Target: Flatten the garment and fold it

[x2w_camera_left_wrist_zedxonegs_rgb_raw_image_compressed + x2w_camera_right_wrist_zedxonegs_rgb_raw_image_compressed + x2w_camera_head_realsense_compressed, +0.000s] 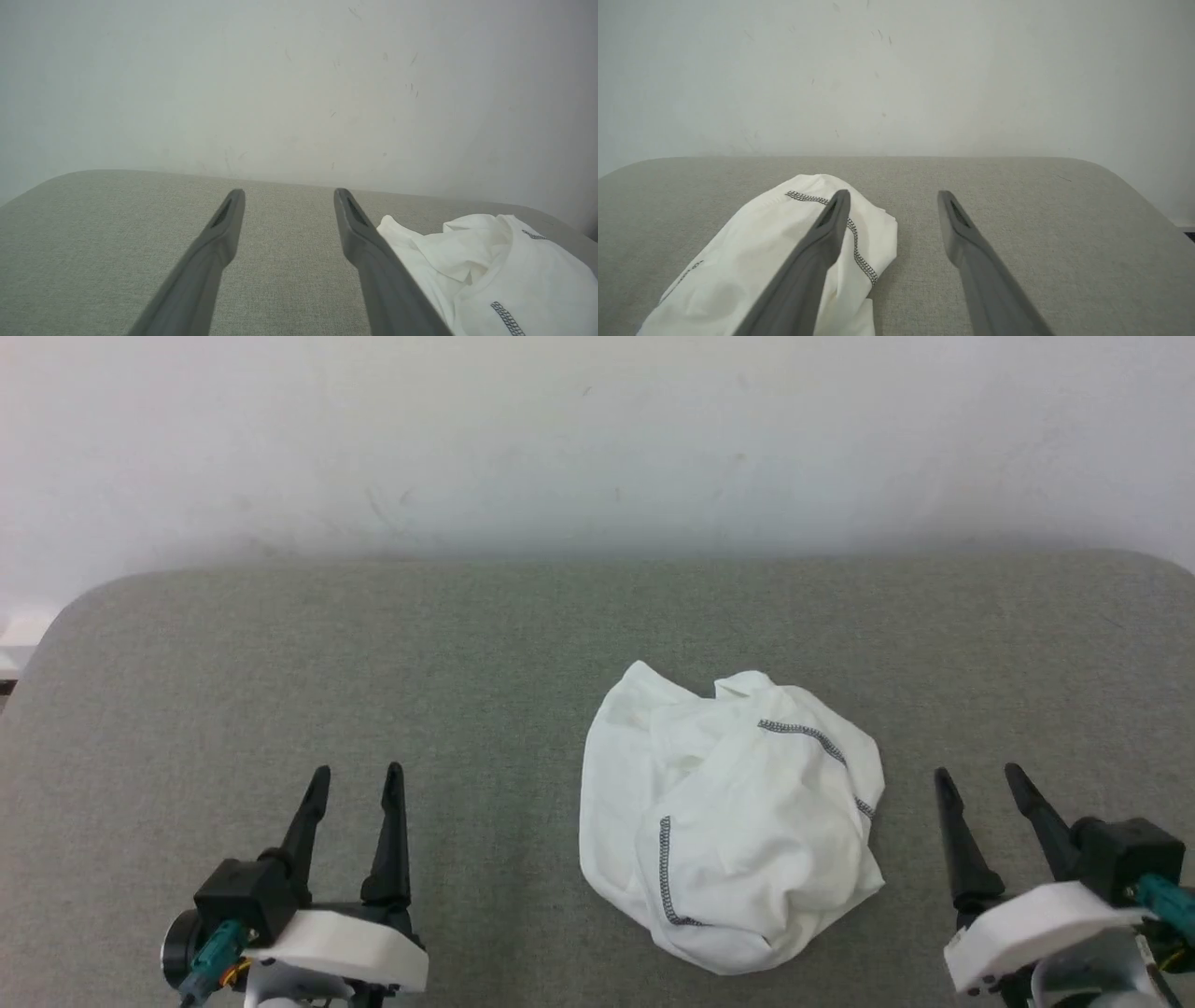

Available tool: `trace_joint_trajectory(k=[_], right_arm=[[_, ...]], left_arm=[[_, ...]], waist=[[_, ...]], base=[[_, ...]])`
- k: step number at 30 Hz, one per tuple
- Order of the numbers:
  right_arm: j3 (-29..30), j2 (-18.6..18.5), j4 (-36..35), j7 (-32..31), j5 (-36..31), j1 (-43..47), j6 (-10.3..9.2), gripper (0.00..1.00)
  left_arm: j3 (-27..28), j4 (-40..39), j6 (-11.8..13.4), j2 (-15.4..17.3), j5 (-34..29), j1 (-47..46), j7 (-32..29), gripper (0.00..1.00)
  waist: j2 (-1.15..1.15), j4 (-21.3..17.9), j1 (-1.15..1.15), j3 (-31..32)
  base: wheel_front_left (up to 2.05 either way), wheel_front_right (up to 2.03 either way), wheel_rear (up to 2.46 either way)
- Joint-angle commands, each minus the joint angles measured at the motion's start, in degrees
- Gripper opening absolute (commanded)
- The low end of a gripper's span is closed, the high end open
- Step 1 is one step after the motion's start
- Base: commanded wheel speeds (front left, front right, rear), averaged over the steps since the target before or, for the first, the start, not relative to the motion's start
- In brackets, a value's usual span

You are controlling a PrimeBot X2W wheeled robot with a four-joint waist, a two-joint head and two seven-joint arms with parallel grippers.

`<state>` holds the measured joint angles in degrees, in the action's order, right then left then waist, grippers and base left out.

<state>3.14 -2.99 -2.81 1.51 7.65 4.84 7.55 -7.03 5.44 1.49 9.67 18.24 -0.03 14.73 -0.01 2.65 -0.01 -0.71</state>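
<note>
Open grippers flanking a crumpled garment [728, 821]

Nearest, the left gripper [358, 770] and right gripper [977, 771] are hovering with fingers spread, holding nothing. Between them, closer to the right, the garment is lying bunched on the grey padded table [280, 644]. Pinching several overlapped layers together could be dragging the whole bundle rather than opening it.

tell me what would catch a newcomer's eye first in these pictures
The crumpled white garment stands out first, heaped right of centre on the grey padded surface, with dark stitching along its hems. Next come the two dark-fingered grippers at the near edge. The left gripper is well clear of the cloth and the right gripper is close beside it without touching, both open and empty.
</note>
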Motion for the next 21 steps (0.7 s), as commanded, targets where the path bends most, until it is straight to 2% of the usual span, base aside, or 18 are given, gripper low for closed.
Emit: trace_joint_trajectory(k=[1,6,12,16,21], right_arm=[[0.52,0.12,1.46,-0.73,0.41,-1.74,-0.06,1.0],[2.7,-0.73,11.36,-4.05,0.39,-10.83,-0.06,1.0],[1.28,-6.79,27.57,-9.87,5.71,-24.02,-0.06,1.0],[-3.83,-11.18,36.68,-15.57,9.18,-31.15,-0.06,1.0],[-14.3,-15.09,42.53,-22.9,14.85,-36.51,-0.06,1.0]], left_arm=[[0.17,0.14,-0.47,-0.34,-0.45,-0.57,0.27,1.0],[-0.32,-0.09,-1.62,-2.01,-1.65,-2.59,0.27,1.0],[-0.72,-0.47,-2.87,-4.62,-2.64,-4.46,0.27,1.0],[-1.24,-0.79,-3.78,-5.82,-3.07,-5.56,0.27,1.0],[-1.56,-1.0,-4.41,-6.52,-3.26,-6.91,0.27,1.0]], waist=[[0.01,0.89,0.01,-0.82],[0.01,3.72,0.01,-3.56],[0.01,7.01,0.01,-7.17],[0.01,9.04,0.01,-9.41],[0.01,10.42,0.01,-11.44]], base=[[0.0,0.0,0.0],[0.0,0.0,0.0],[0.0,0.0,0.0],[0.0,0.0,0.0],[0.0,0.0,0.0]])
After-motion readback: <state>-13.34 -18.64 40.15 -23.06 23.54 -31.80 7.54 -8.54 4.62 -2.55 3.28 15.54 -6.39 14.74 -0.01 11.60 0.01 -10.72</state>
